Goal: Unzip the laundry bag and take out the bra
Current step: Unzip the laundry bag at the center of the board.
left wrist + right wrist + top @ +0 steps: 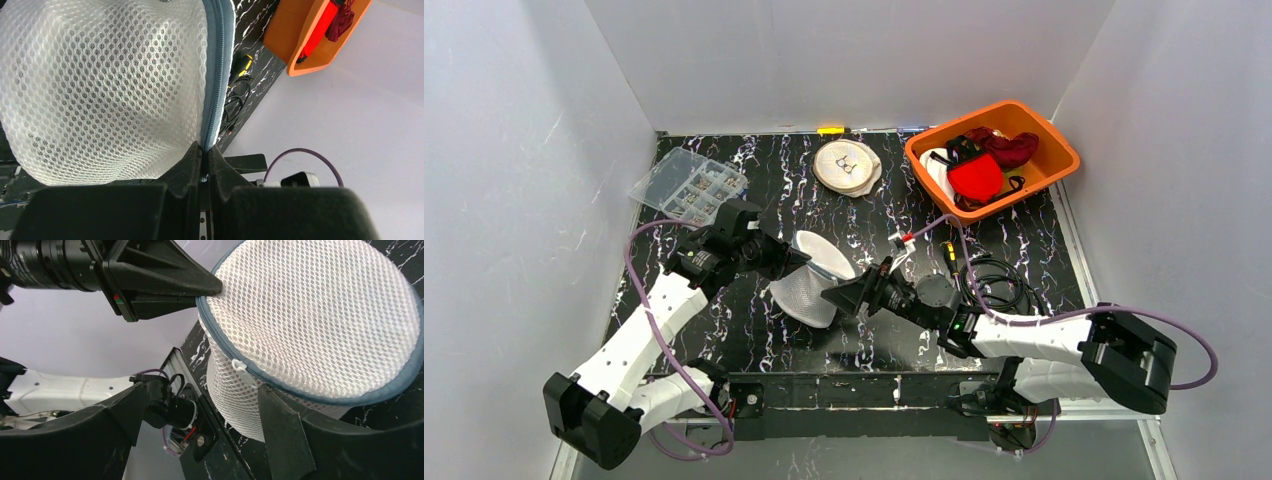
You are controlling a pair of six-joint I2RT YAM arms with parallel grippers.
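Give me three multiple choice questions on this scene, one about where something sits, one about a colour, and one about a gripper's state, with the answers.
1. Where on the table does the orange bin sit?
A) far right corner
B) near left corner
C) between the two arms

2. What colour is the trim along the zipper of the mesh laundry bag?
A) red
B) grey-blue
C) yellow

3. How does the left gripper stand?
A) wide open above the bag
B) shut on nothing
C) shut on the bag's trim

Answers:
1 A, the top view shows it at the far right by the wall.
2 B, both wrist views show a grey-blue band round the white mesh.
3 C, the left wrist view shows it pinched shut on the trim.
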